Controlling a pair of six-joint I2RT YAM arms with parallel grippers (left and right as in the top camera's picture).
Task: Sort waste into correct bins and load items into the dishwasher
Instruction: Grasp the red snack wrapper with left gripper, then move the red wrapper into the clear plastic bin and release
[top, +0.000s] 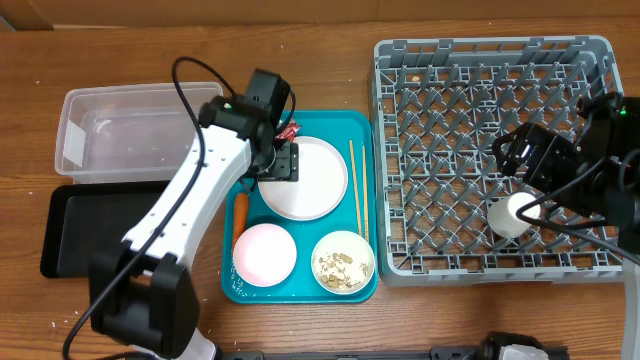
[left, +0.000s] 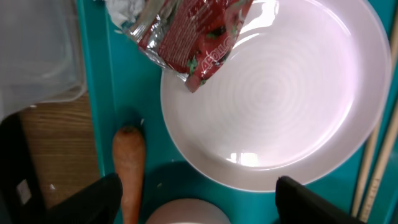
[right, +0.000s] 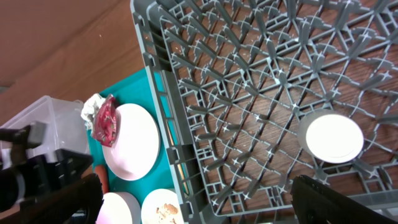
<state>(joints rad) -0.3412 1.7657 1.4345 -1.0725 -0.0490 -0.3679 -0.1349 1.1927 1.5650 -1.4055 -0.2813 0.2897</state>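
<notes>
On the teal tray (top: 303, 288) lie a white plate (top: 305, 182), a pink bowl (top: 265, 252), a bowl of beige food bits (top: 343, 262) and a carrot (top: 241, 210). The red wrapper (left: 193, 37) overlaps the plate (left: 280, 93) beside a crumpled napkin (left: 124, 9). My left gripper (left: 196, 200) hangs open above the plate's near edge, the carrot (left: 129, 168) by its left finger, nothing held. My right gripper (right: 199, 199) stands open and empty over the grey dish rack (right: 249, 74). A white cup (right: 334, 138) sits upside down in the rack.
A clear tub (top: 135, 135) and a black tray (top: 95, 230) lie left of the teal tray. Wooden chopsticks (top: 357, 185) rest along the teal tray's right side. The rack (top: 490, 150) fills the right of the table.
</notes>
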